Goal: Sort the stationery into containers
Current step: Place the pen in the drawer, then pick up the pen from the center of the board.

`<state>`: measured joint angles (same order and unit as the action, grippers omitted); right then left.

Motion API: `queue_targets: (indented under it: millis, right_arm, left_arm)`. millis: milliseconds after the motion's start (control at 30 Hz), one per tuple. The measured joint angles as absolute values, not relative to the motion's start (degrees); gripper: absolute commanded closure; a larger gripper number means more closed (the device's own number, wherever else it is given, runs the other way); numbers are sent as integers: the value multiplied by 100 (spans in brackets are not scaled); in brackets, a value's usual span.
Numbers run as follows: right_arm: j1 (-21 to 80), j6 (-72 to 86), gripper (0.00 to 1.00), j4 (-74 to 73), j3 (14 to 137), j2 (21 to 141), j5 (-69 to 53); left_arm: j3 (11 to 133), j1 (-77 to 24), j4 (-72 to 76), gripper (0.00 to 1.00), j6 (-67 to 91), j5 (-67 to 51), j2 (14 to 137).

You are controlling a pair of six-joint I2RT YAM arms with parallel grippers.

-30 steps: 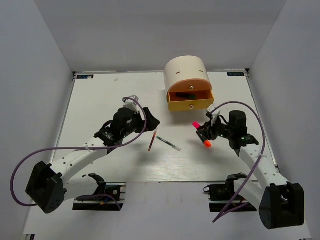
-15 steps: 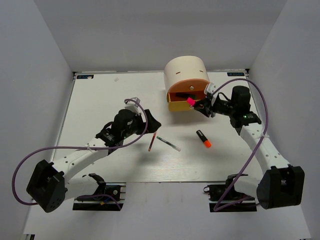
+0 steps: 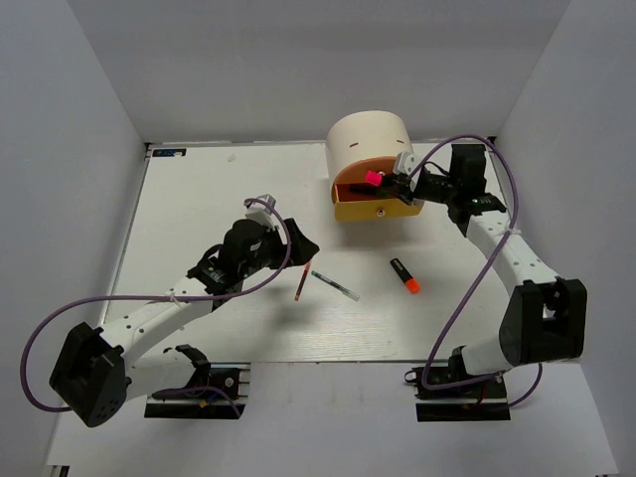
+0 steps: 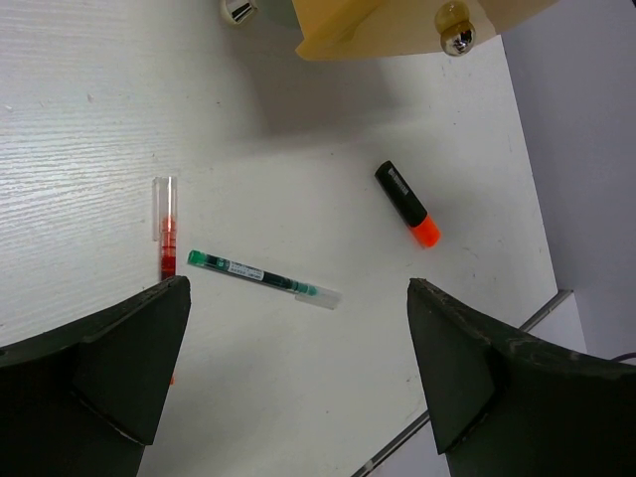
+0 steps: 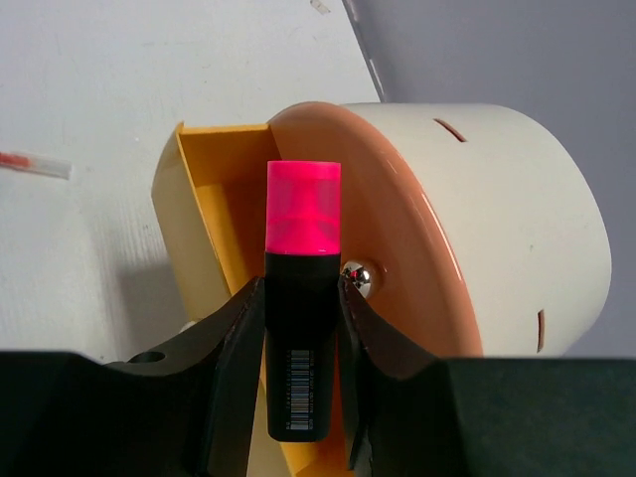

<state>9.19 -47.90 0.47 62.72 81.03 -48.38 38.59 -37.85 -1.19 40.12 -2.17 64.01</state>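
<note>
Above the pulled-out yellow drawer (image 5: 204,199), the right gripper (image 3: 396,185) pinches the pink-capped highlighter (image 5: 302,258) by its black barrel, cap pointing away from the wrist. A barcode runs down the barrel; its digits are too small to read. Just beyond are the cream organiser's orange front and its round knob (image 5: 358,278). The left gripper (image 4: 296,328) hangs spread wide above the table (image 4: 89,119), over the red pen (image 4: 167,234) and the clear pen (image 4: 263,277). The orange-capped highlighter (image 4: 406,204) lies apart from them, its small label unreadable.
</note>
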Motion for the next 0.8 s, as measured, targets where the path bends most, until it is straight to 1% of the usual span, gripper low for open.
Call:
queue_targets:
  millis: [200,300,333,467,667,733,800]
  right_arm:
    - [917,-5544,74,-134,6429,8451,-4930]
    - [917,-5736,64,-270,6541,8576,-4971]
    - [917,-5776,57,-314,6567,8600,-4982]
    - [913,-5907,47,-438,6578,8608,-5083]
    - [913,-5878,47,-469,6576,8521,-5118]
    - [910,-5769,48,-460,6567,8409,-5120]
    - [899,-5616,55,-421,6523,8250,-5124]
  left_arm:
    - [3859,-3785,-119,0,4012,-217,6401]
    - [3859,-3785,-119,0,4012,-217,6401]
    - [3859,-3785,-119,0,4012,-217,6401]
    - [3857,-3785,-104,0,4012,-217,6403]
    - [3859,-3785,-32,0,4012,-274,6504]
    - [3859,-3785,1,0,4007,-309,6578]
    - [3861,-3785,8,0,4007,-333,6646]
